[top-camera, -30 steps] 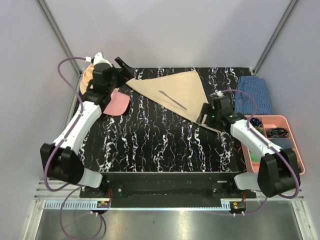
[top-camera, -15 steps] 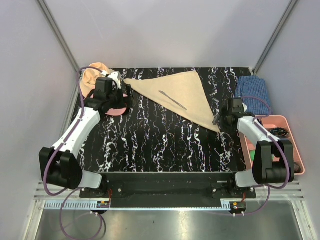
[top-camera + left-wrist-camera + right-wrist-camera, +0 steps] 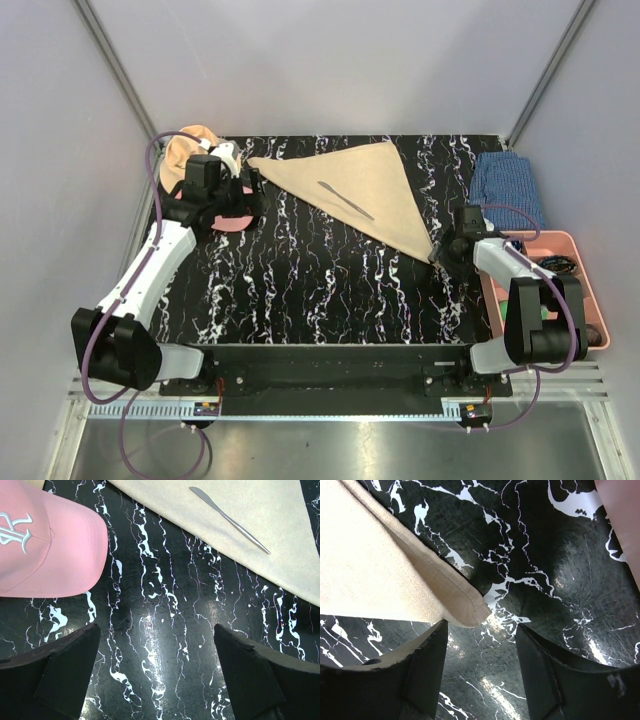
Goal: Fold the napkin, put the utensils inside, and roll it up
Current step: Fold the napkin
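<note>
**As the Napkin Lies Folded, the Right Gripper Lines Up on Its Corner**

Now that the napkin [image 3: 385, 175] lies as a flat triangle at the far side of the table [image 3: 300, 290], one utensil [image 3: 346, 200] rests across its middle. The right gripper [image 3: 481, 647] sits low at the near-right corner, jaws apart with the hemmed tip just ahead of the gap and nothing pinched. The left gripper [image 3: 155, 650], jaws wide, hangs over bare marble between the pink cap [image 3: 45, 540] and the cloth's edge. Rolling looks to be the step at hand. It calls for a shallow, firm pinch on that corner, lifted gently so the utensil does not slide off.
</note>
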`<state>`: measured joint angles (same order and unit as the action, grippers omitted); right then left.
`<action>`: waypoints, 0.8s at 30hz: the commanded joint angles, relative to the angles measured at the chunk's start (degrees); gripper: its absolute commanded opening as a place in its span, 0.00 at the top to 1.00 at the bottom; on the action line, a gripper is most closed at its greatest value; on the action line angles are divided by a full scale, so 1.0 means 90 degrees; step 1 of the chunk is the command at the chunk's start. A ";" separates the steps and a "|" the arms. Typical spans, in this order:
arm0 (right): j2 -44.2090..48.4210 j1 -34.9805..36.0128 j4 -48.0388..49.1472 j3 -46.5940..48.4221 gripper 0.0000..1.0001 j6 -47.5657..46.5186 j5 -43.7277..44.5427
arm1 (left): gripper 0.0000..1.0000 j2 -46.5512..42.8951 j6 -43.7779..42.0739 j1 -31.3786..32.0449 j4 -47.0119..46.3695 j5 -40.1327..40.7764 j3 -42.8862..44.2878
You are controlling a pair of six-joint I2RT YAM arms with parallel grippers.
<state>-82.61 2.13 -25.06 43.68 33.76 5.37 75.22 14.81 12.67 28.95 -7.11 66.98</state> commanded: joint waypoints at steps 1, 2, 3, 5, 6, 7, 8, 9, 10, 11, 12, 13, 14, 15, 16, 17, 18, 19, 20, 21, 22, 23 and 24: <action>-0.0118 -0.0071 0.0255 -0.0019 0.36 0.0097 0.0195 | 0.01 -0.0096 -0.0083 -0.0040 -0.0092 0.0038 0.0038; -0.0147 -0.0071 0.0274 -0.0010 0.36 0.0087 0.0175 | 0.01 -0.0096 -0.0083 -0.0040 -0.0092 0.0039 0.0038; -0.0186 -0.0061 0.0294 0.0019 0.36 0.0097 0.0166 | 0.01 -0.0106 -0.0083 -0.0040 -0.0101 0.0039 0.0038; -0.0235 -0.0081 0.0343 0.0039 0.36 0.0097 0.0156 | 0.01 -0.0116 -0.0083 -0.0040 -0.0082 0.0039 0.0038; -0.0274 -0.0081 0.0343 0.0058 0.37 0.0077 0.0156 | 0.01 -0.0125 -0.0083 -0.0040 -0.0082 0.0039 0.0038; -0.0294 -0.0100 0.0353 0.0068 0.37 0.0087 0.0136 | 0.01 -0.0125 -0.0083 -0.0040 -0.0082 0.0048 0.0038; -0.0323 -0.0100 0.0372 0.0088 0.37 0.0087 0.0136 | 0.01 -0.0135 -0.0083 -0.0040 -0.0092 0.0058 0.0038; -0.0362 -0.0110 0.0372 0.0107 0.38 0.0106 0.0127 | 0.01 -0.0145 -0.0083 -0.0040 -0.0082 0.0068 0.0038; -0.0362 -0.0119 0.0382 0.0107 0.38 0.0097 0.0136 | 0.01 -0.0145 -0.0083 -0.0040 -0.0092 0.0058 0.0038; -0.0391 -0.0129 0.0401 0.0107 0.39 0.0116 0.0136 | 0.01 -0.0145 -0.0083 -0.0040 -0.0092 0.0058 0.0038; -0.0440 -0.0139 0.0402 0.0107 0.40 0.0126 0.0127 | 0.01 -0.0145 -0.0083 -0.0040 -0.0092 0.0048 0.0038; -0.0460 -0.0149 0.0411 0.0117 0.41 0.0116 0.0107 | 0.01 -0.0164 -0.0083 -0.0040 -0.0082 0.0048 0.0048; -0.0479 -0.0149 0.0421 0.0117 0.42 0.0126 0.0107 | 0.01 -0.0164 -0.0083 -0.0040 -0.0082 0.0048 0.0038; -0.0538 -0.0168 0.0440 0.0146 0.46 0.0116 0.0078 | 0.01 -0.0184 -0.0083 -0.0040 -0.0082 0.0048 0.0038; -0.0567 -0.0159 0.0460 0.0147 0.47 0.0116 0.0049 | 0.01 -0.0184 -0.0083 -0.0040 -0.0082 0.0048 0.0029; -0.0596 -0.0168 0.0499 0.0156 0.48 0.0097 0.0019 | 0.01 -0.0194 -0.0083 -0.0040 -0.0082 0.0048 0.0038; -0.0655 -0.0178 0.0528 0.0166 0.50 0.0097 0.0000 | 0.01 -0.0194 -0.0083 -0.0040 -0.0082 0.0058 0.0038; -0.0704 -0.0178 0.0538 0.0185 0.50 0.0087 -0.0030 | 0.01 -0.0203 -0.0083 -0.0040 -0.0082 0.0048 0.0038; -0.0743 -0.0198 0.0567 0.0205 0.50 0.0058 -0.0039 | 0.01 -0.0213 -0.0083 -0.0040 -0.0092 0.0048 0.0038; -0.0850 -0.0188 0.0577 0.0244 0.51 0.0038 -0.0069 | 0.01 -0.0213 -0.0083 -0.0040 -0.0082 0.0029 0.0038; -0.0899 -0.0188 0.0597 0.0273 0.53 0.0019 -0.0098 | 0.01 -0.0213 -0.0083 -0.0040 -0.0082 0.0029 0.0038; -0.0996 -0.0188 0.0616 0.0302 0.53 -0.0020 -0.0127 | 0.01 -0.0204 -0.0073 -0.0040 -0.0082 0.0029 0.0038; -0.1036 -0.0188 0.0607 0.0341 0.55 -0.0030 -0.0137 | 0.01 -0.0204 -0.0073 -0.0040 -0.0082 0.0029 0.0038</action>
<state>-88.38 0.73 -20.62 45.78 34.13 4.89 75.20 14.83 12.67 29.10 -7.11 66.98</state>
